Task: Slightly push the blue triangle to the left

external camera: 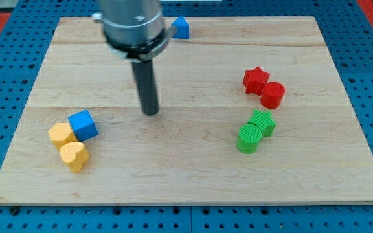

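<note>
The blue triangle (181, 28) lies at the top edge of the wooden board (186, 175), partly hidden behind the arm's grey housing (133, 26). My tip (151, 112) rests on the board near the middle, well below and a little left of the blue triangle. A blue cube (83, 124) sits at the lower left, to the left of my tip.
A yellow hexagon block (61, 134) and a yellow heart block (74, 155) touch the blue cube at the lower left. A red star (256, 79) and red cylinder (272, 95) sit at the right. A green cylinder (249, 138) and another green block (262, 122) lie below them.
</note>
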Controlling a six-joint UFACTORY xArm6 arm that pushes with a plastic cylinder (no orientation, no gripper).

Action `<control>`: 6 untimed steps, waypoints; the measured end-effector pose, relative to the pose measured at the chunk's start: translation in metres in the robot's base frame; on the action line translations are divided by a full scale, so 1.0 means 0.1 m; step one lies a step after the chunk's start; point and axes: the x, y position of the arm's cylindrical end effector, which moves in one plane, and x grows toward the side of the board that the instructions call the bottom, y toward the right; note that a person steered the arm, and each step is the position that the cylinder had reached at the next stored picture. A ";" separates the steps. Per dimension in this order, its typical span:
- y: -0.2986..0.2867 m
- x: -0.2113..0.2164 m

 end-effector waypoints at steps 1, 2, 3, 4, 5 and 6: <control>0.20 -0.67; 0.51 -1.20; 0.88 -1.72; 0.77 -1.86; 0.77 -1.86; 0.79 -2.03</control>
